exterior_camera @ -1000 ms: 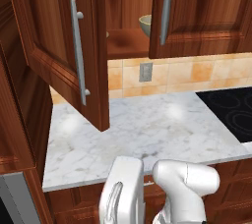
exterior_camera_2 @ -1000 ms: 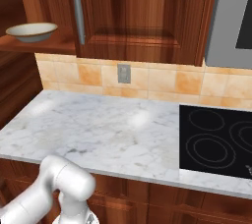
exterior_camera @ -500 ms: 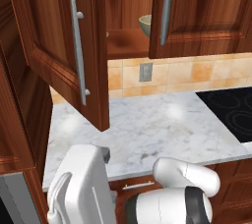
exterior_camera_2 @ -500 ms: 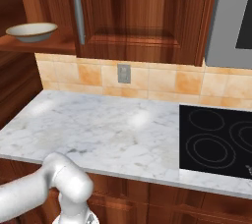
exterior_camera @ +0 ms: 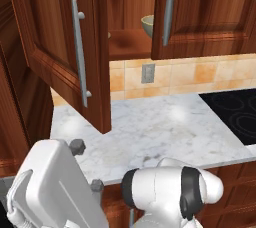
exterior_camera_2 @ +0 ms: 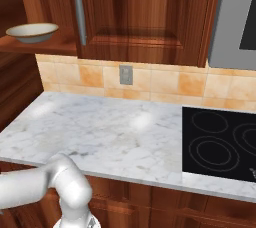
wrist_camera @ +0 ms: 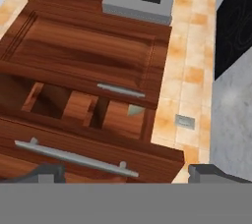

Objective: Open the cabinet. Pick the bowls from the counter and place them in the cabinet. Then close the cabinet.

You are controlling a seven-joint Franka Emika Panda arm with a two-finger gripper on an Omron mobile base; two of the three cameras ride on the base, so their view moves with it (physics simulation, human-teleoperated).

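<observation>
**Caller:** Jaws [wrist_camera: 123,171] spread wide, nothing between those two dark tips at the bottom of the hand view. They look onto the cabinet [wrist_camera: 88,51], rolled sideways in that frame.

**Analyst:** And the bowls are on the shelf. The shallow bowl [exterior_camera_2: 32,32] sits at the upper left of the right base view; a second bowl [exterior_camera: 147,26] peeks from behind the right-hand door at the top centre of the left base view. The tabletop [exterior_camera_2: 105,132] carries neither of them, so I'd judge only the closing step is left.

**Caller:** The left door [exterior_camera: 65,47] hangs open, jutting over the marble, its long bar handle [exterior_camera: 79,54] facing us. The right door [exterior_camera: 210,14] looks nearly shut.

**Analyst:** That's the danger. The arm [exterior_camera: 165,192] is folded low at the bottom of the left base view, under that door's swing. Come up carelessly and an elbow clips the door's lower edge. Push too hard and the slam could jolt the shallow bowl, which sits near the shelf's front.

**Caller:** Stovetop [exterior_camera_2: 220,144] at the right, well clear.
</observation>
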